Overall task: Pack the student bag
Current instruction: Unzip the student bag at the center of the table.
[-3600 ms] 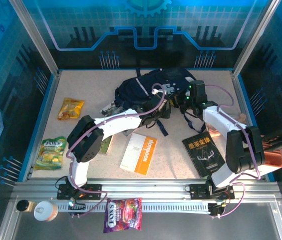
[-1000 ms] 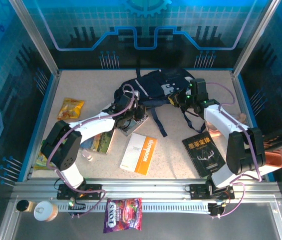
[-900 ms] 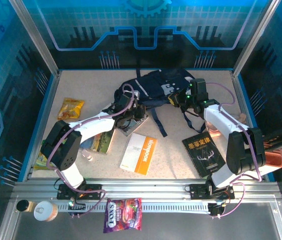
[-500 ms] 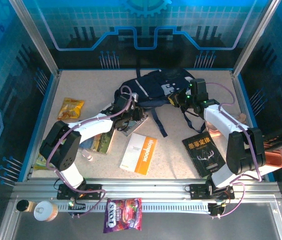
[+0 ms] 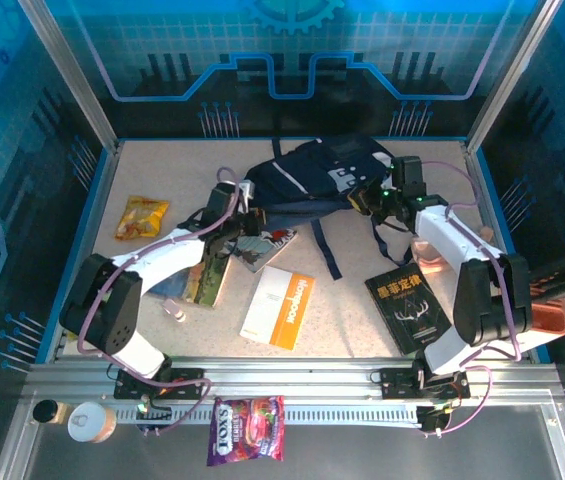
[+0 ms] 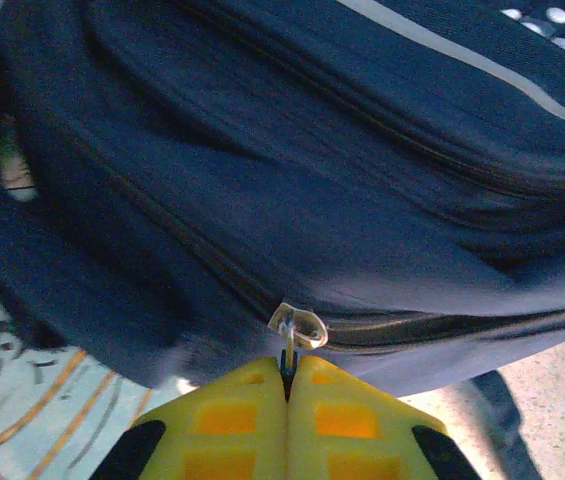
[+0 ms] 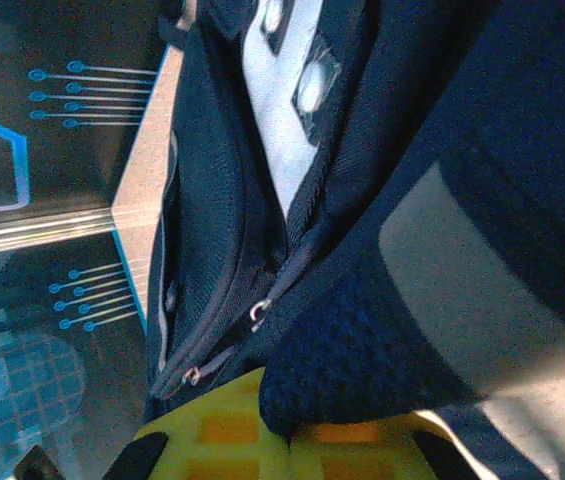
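Student bag at 12 o'clock on bench. My left gripper pinches its zipper pull. Right gripper clamps bag fabric. Orange-white book and snack packet lie outside: I judge packing not started.

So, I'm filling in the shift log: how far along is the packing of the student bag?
Early. Done: both claws have hold of the student bag. In hand: the left claw pinches its zipper pull, the right claw clamps a padded part. Left: the black book, the orange-white booklet and the yellow snack packet lie on the table, unpacked.
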